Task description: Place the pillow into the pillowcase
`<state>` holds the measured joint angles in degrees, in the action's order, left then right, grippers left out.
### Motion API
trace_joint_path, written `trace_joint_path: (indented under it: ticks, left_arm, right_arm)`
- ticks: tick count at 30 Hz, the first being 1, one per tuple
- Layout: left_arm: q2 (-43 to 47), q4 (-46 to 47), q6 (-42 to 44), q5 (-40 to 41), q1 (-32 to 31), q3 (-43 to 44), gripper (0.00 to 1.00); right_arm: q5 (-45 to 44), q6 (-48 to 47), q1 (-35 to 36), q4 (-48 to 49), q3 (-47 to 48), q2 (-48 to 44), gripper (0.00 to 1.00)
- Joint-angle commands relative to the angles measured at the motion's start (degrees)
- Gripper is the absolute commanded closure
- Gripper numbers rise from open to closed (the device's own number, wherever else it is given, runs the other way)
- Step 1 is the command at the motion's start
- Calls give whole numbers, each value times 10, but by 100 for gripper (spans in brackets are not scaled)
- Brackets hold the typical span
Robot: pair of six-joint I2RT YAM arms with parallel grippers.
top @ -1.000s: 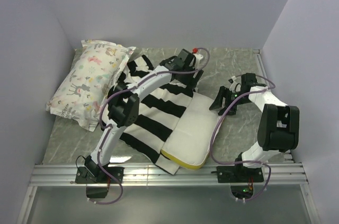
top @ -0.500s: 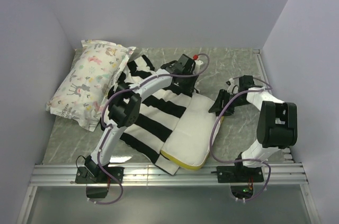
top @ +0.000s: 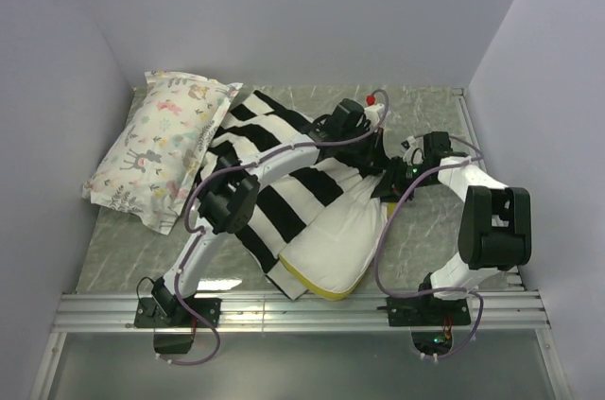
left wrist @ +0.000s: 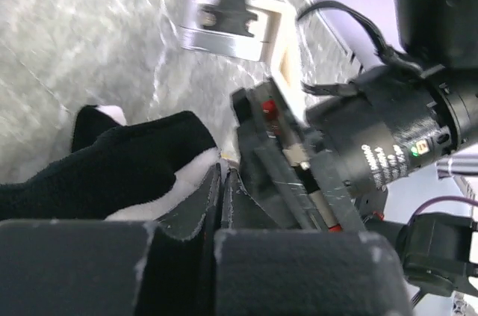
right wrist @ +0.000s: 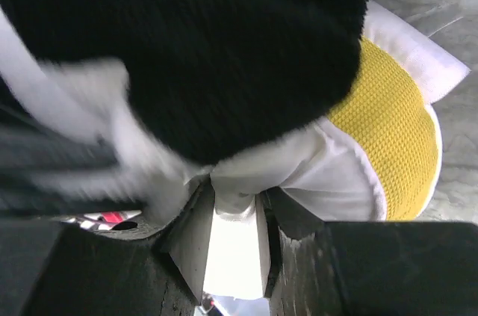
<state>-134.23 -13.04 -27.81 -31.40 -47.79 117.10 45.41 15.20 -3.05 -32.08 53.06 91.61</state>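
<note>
A: Pillow position?
B: Pillow [top: 331,249] sits at 6 o'clock on the surface [top: 123,249], long axis running toward 1 o'clock. Its yellow band [top: 326,288] faces the near edge, uncovered. Pillowcase [top: 284,203] lies along its 10 o'clock side and over its far end. Can't tell if that end is inside the case or just under it.
A: Left jaws?
B: Closed, tips pressed flat together, at 12 o'clock of the pillow's far end. In the left wrist view the fuzzy black-and-white pillowcase [left wrist: 112,174] edge runs right into the seam between them, so it reads as a pinch on the cloth. Left arm [top: 227,201] arches over the stripes.
A: Right jaws?
B: At 3 o'clock of the pillow's far corner, touching it. In the right wrist view they clamp a fold of smooth white cloth that runs on into the pillow [right wrist: 336,181]. Not fully together; the cloth fills the gap. Black pile of the case hangs over that fold at 12 o'clock. Right arm [top: 492,220] folds back toward 4 o'clock.
A: Anything else out there?
B: Printed pillow [top: 165,149] at 10 o'clock on the surface, by the left wall, just beside the pillowcase.
</note>
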Motion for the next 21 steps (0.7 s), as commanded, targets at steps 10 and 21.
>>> trace_joint_path:
  ticks: [10,21]
  left_arm:
    - [227,-108,153,0,146,-108,25]
    - [490,-262,380,175,316,-341,17]
  right_arm:
    - [-77,-112,1,-63,67,-135,28]
    - [-289,-179,289,-52,55,-261,13]
